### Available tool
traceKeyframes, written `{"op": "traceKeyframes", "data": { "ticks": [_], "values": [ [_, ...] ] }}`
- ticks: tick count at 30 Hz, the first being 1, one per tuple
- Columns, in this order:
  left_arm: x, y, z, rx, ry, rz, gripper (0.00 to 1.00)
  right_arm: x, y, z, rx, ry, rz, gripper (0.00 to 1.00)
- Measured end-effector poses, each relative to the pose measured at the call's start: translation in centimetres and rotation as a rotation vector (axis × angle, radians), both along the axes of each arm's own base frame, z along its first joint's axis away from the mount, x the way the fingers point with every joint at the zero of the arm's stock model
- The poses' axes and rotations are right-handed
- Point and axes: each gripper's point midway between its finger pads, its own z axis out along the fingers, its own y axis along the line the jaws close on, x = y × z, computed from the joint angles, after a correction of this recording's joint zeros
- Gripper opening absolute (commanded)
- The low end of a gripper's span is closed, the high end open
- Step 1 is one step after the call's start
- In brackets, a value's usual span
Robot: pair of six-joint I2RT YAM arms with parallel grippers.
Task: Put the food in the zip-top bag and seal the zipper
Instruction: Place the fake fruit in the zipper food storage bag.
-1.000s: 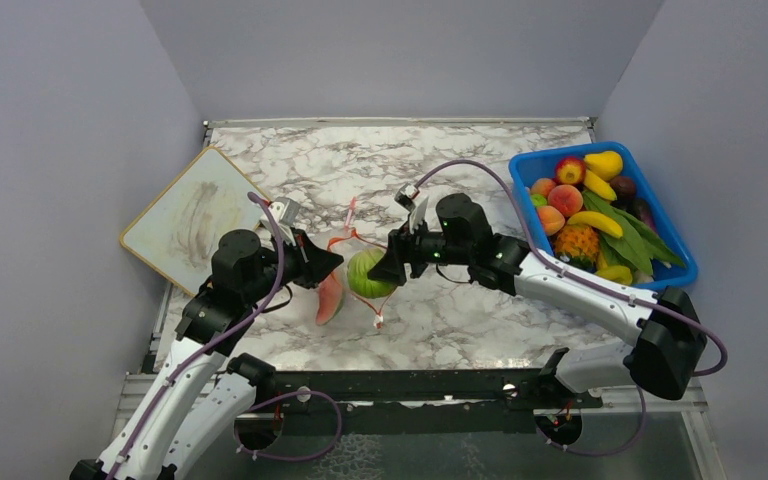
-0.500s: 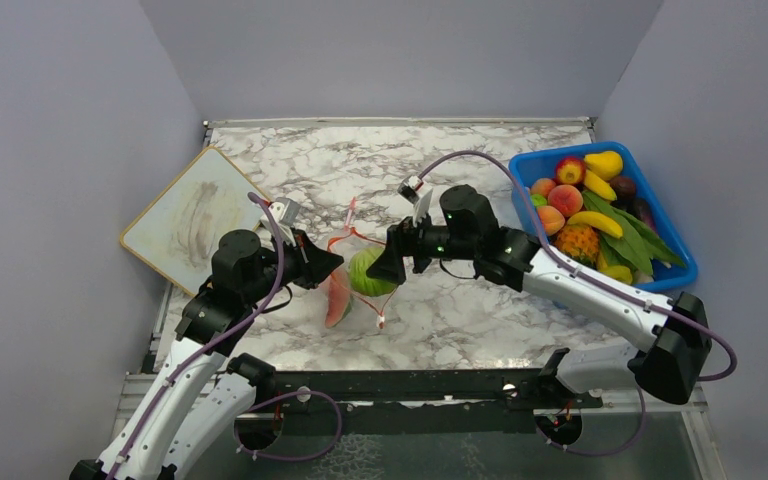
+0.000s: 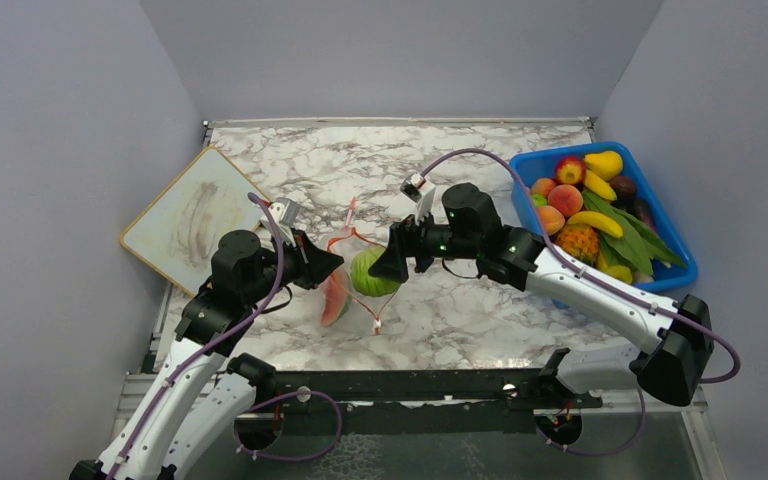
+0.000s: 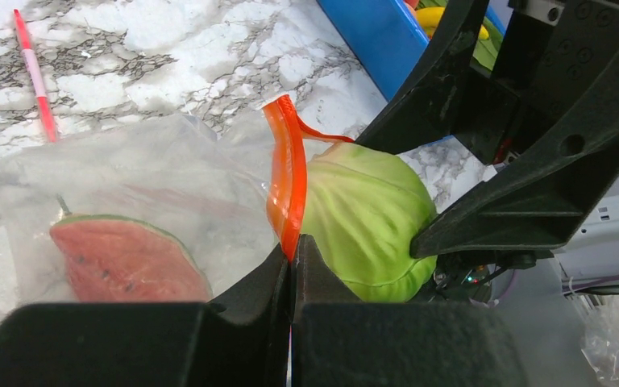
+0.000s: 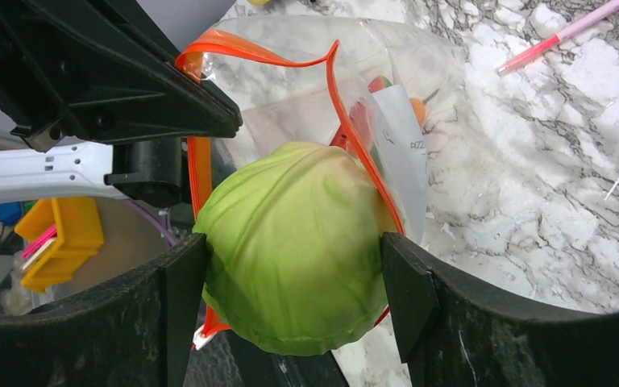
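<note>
While the left gripper (image 4: 292, 251) pinches the zipper (image 4: 286, 173) of the flimsy zip-top bag (image 4: 153, 173), the right gripper (image 5: 294, 278) clamps the glossy green cabbage (image 4: 363, 214) at its mouth; the watermelon slice (image 4: 121, 262) lies inside. That film looks slippery, best held by its stiffer strip.
</note>
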Motion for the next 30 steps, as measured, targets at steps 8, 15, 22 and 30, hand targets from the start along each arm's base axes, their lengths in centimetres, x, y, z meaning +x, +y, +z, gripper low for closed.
{"op": "traceKeyframes", "data": {
  "ticks": [8,15,22,30],
  "values": [
    [0.0,0.0,0.0,0.000,0.000,0.000,0.00,0.2,0.8,-3.4,-0.030,0.090,-0.013,0.74],
    [0.1,0.0,-0.2,0.003,0.007,0.000,0.00,-0.1,1.9,-5.2,-0.038,0.154,-0.019,0.76],
    [0.3,-0.1,-0.5,0.009,0.021,0.000,0.00,-0.4,2.8,-5.3,-0.029,0.180,-0.015,0.82],
    [0.3,-0.1,-0.5,0.009,0.020,0.000,0.00,0.1,3.3,-3.6,-0.001,0.142,-0.006,0.88]
  ]
}}
